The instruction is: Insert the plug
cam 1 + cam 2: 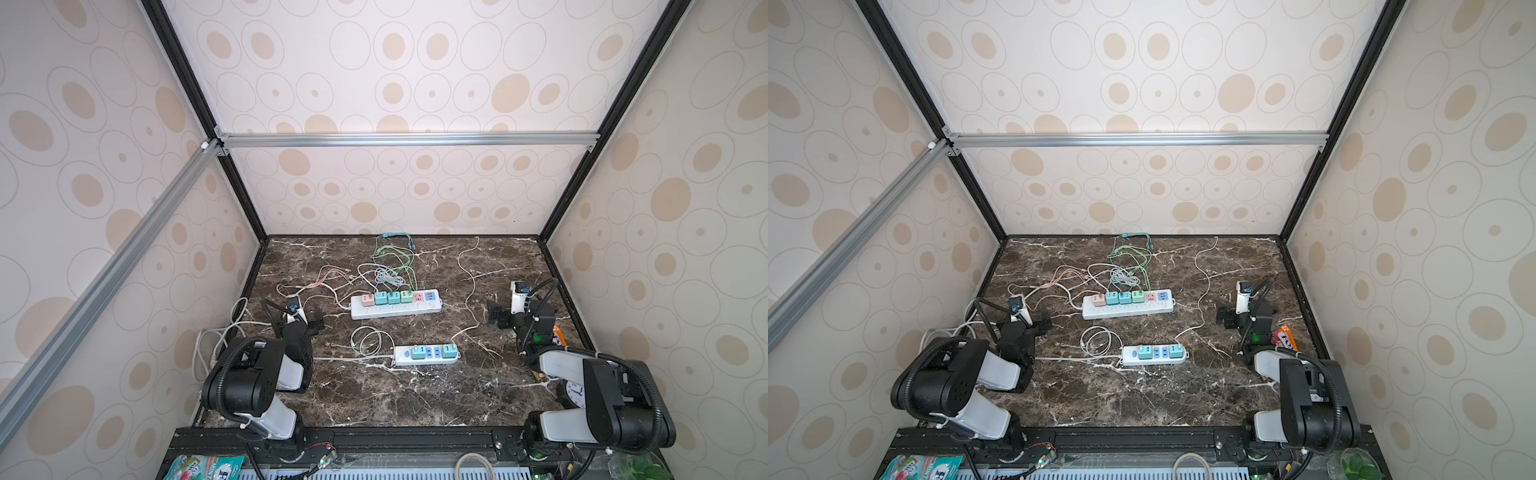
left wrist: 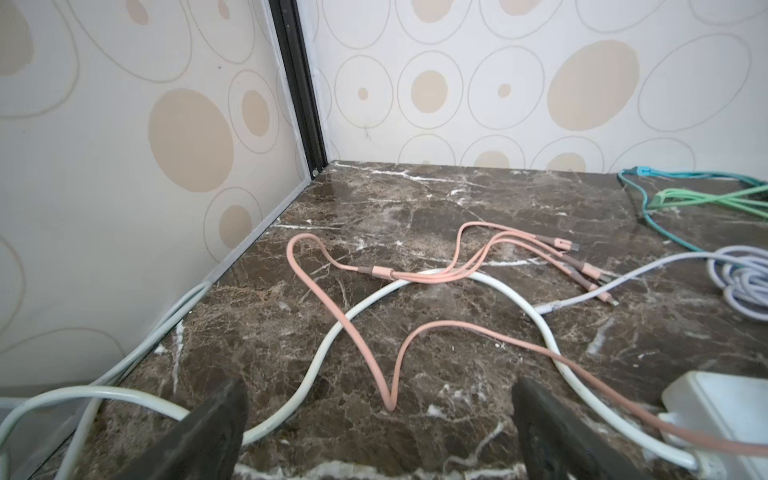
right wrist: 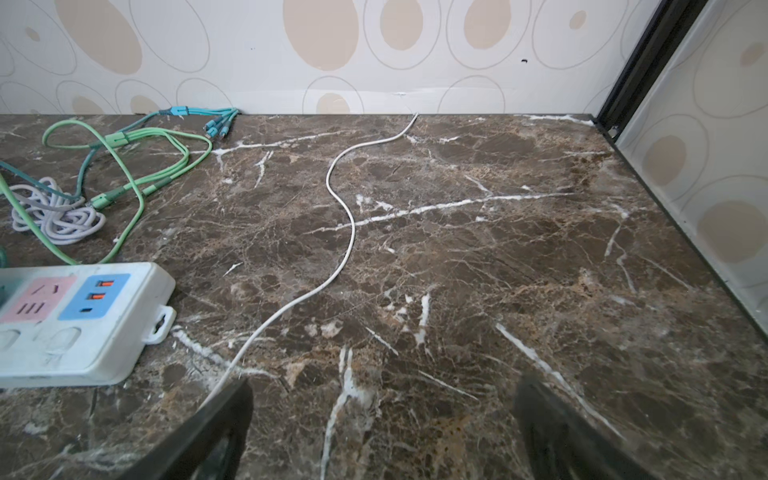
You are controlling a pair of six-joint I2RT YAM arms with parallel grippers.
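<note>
**Insert plug: both arms out wide, nothing held**

We have both arms low at the sides of the table (image 1: 374, 395), well apart from the strips.

- Left gripper (image 1: 314, 322): fingers apart and empty. Its wrist view shows the pink cable (image 2: 386, 374) and a thick white cord (image 2: 332, 332) on the table ahead.
- Right gripper (image 1: 496, 316): fingers apart and empty. The thin white cable (image 3: 351, 232) runs up beside one finger.
- Plug: we can't pick out a loose one for sure. Our best guess is the teal cube (image 1: 448, 351) at the right end of the near strip (image 1: 424, 360), where the white cable leaves. It is too small to tell whether it's seated.
- Free sockets: the pink socket (image 3: 37, 297) near the right end of the far strip (image 1: 395, 311), and the blue ones mid near strip.

We judge the step in hand to be the approach. To do it well:

- The right arm is nearer, so we use it and grip the cube by its flat sides, never by the cable.
- The left arm pins the strip, which looks light and will likely slide.
- We slack the cable first so drag doesn't twist the cube.
- We hold the prongs square over the slots and press straight down without rocking.
- Risk: the neighbouring cube may crowd the fingers.
</note>
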